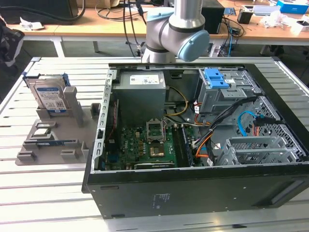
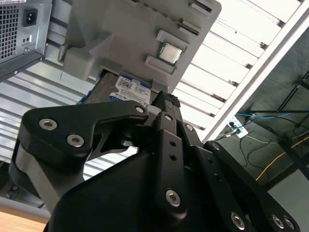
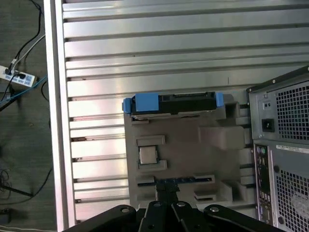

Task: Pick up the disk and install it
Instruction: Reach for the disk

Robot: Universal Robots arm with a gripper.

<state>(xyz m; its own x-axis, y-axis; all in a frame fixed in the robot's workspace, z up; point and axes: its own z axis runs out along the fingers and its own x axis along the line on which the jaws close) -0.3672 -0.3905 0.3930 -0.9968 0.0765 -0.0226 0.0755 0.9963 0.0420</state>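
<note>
The disk (image 1: 48,94) stands on edge in a grey holder (image 1: 72,121) on the table, at the exterior view's left: silver, with a white-and-blue label and blue rails. Seen from above in the first wrist view, the disk (image 3: 174,102) shows its thin edge with blue rail ends. In the second wrist view part of the disk's label (image 2: 130,89) peeks out behind the fingers. My gripper (image 3: 166,193) hangs well above the holder, off to one side of the disk, with nothing in it. Its black fingers meet at the gripper tip (image 2: 165,99), shut.
An open computer case (image 1: 270,191) fills the exterior view's right, with a grey power supply box (image 1: 140,92), motherboard (image 1: 145,145) and a blue bracket (image 1: 216,77) on the drive cage. The holder also carries a processor chip (image 3: 147,154) and a memory stick (image 3: 183,181). The slatted table (image 3: 169,43) ends at a rail.
</note>
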